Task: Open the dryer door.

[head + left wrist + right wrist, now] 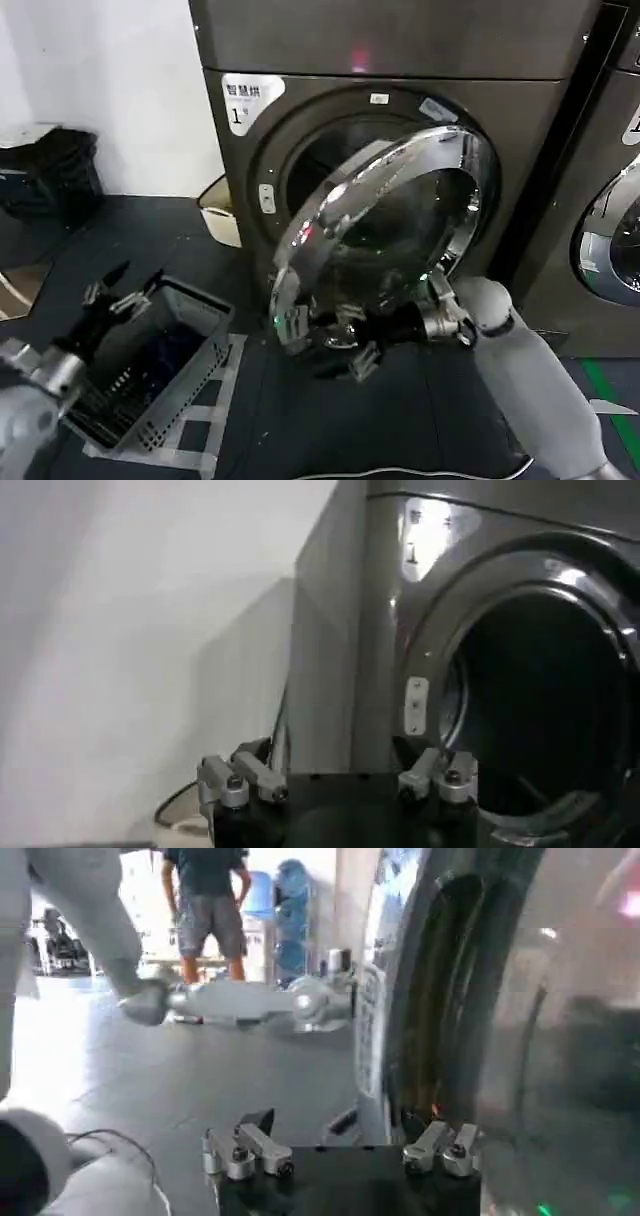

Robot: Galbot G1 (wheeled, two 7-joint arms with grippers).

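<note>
The dryer door, a chrome ring around dark glass, stands swung partly out from the dark grey dryer with the white "1" sticker. The drum opening shows behind it. My right gripper is at the door's lower free edge, open, with one finger beside the chrome rim. In the right wrist view the right gripper is spread wide and the door rises along one side. My left gripper hangs open above a basket, away from the door. In the left wrist view the left gripper faces the dryer's opening.
A grey slatted laundry basket with dark cloth sits on the floor at the lower left. A cream tub rests by the wall. The neighbouring machine's chrome door is at the right. A dark bin stands far left.
</note>
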